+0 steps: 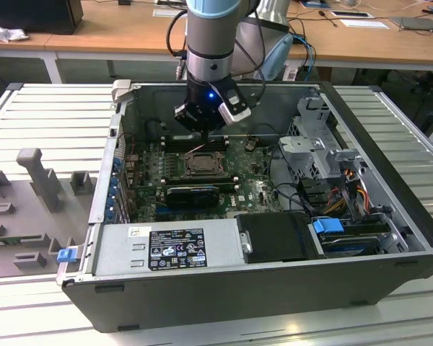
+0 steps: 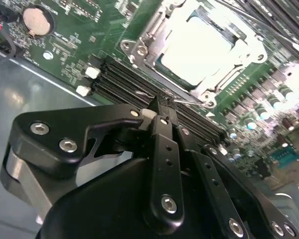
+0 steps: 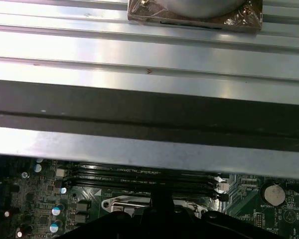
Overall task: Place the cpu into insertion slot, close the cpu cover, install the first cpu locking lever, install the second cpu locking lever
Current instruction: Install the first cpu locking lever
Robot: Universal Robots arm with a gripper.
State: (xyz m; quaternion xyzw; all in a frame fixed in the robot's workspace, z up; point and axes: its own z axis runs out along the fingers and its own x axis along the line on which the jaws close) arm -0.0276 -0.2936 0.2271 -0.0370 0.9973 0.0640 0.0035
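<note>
Black gripper linkages fill the foreground of the second wrist view, and the gripper [image 2: 162,107] ends in two fingers pressed together to a narrow tip, with no gap showing between them. That tip sits at a thin wire lever [image 2: 182,101] slanting from a corner of the socket out over the memory slots; whether the fingers actually pinch the wire or only touch it I cannot tell.

Taking the socket as the landmark: the cpu [image 2: 202,47] lies flat inside the insertion slot [image 2: 162,69], its pale face showing through the square window of the cpu cover [image 2: 241,47], which appears folded down over it. So placing the chip and closing the cover look done, and the work seems to stand at the locking levers.

Beyond the fingertips, across the lever, lies the socket; the black memory slots [image 2: 119,82] run along the same socket edge, between it and the fingers. The lever's long axis slants away from that edge, crosswise to the closed fingers.

From the exterior view, the gripper [image 1: 202,124] hangs inside the open computer case [image 1: 274,285], just beyond the far edge of the socket [image 1: 200,163].
</note>
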